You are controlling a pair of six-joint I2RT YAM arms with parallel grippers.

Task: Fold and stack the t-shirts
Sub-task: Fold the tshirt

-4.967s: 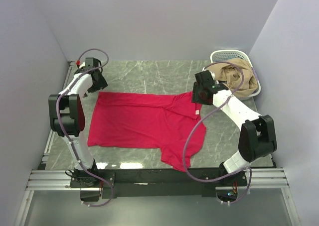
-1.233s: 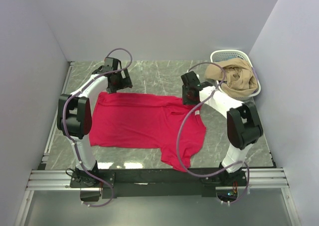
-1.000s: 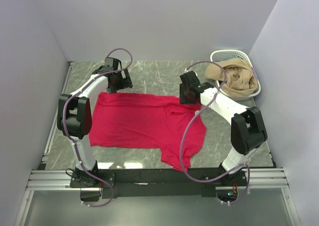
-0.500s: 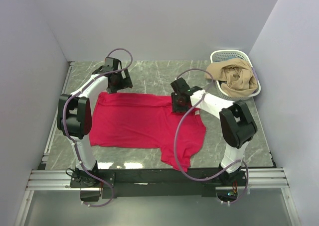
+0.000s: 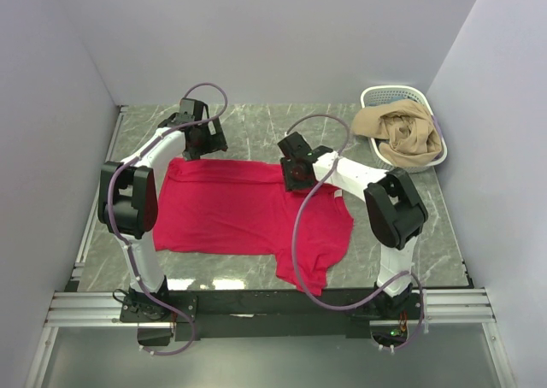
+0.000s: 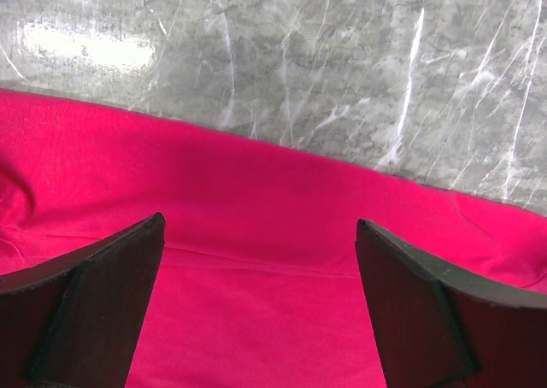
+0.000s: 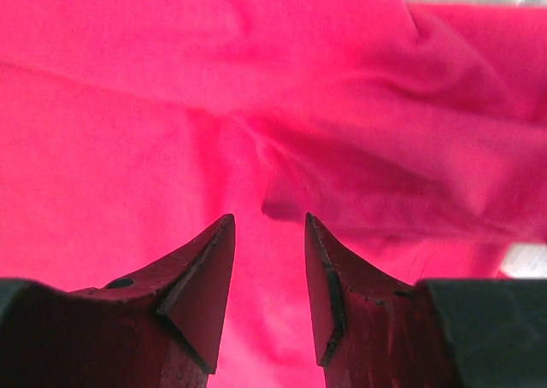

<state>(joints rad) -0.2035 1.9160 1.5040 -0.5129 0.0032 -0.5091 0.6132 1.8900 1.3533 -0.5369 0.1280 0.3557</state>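
Holds left gripper [image 6: 258, 226], jaws wide apart, over the far edge of the red t-shirt [image 5: 231, 208]. Holds right gripper [image 7: 268, 219], jaws a little apart, just over a fold in it.

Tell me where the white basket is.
In the top view, the white basket sits in the far right corner of the table, holding tan cloth, beyond the red t-shirt.

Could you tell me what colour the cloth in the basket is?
The cloth is tan, seen best in the top external view.
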